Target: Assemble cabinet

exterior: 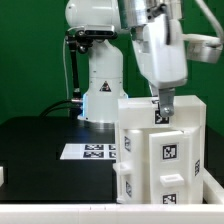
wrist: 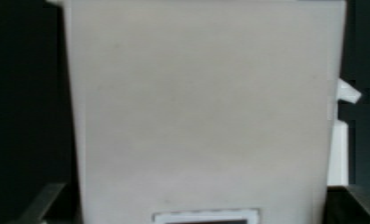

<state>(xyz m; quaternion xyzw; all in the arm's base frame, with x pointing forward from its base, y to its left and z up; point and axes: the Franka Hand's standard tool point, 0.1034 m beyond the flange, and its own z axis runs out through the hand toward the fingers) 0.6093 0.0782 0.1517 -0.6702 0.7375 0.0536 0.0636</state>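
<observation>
Nearest the exterior camera stands the cabinet (exterior: 160, 150), a tall white boxy body of panels, at about four to five o'clock in that view, on the black table (exterior: 40, 140); its front panels carry black-and-white square tags and it looks upright. Directly above it, at about one o'clock, the white arm (exterior: 155, 45) reaches down, and the gripper (exterior: 163, 108) sits at the cabinet's top edge, its dark fingers touching or just over the upper panel; whether they grasp it I cannot tell, though the jaws stand wide apart. Behind, at eleven o'clock, rises the arm's white base (exterior: 103, 80). Flat on the table at about eight o'clock lies the marker board (exterior: 92, 151), partly hidden behind the cabinet's left side, about halfway up it. From the wrist, a broad white cabinet panel (wrist: 191, 100) fills nearly everything, with part of a tag (wrist: 208, 215) at its edge; the fingertips do not show clearly.
</observation>
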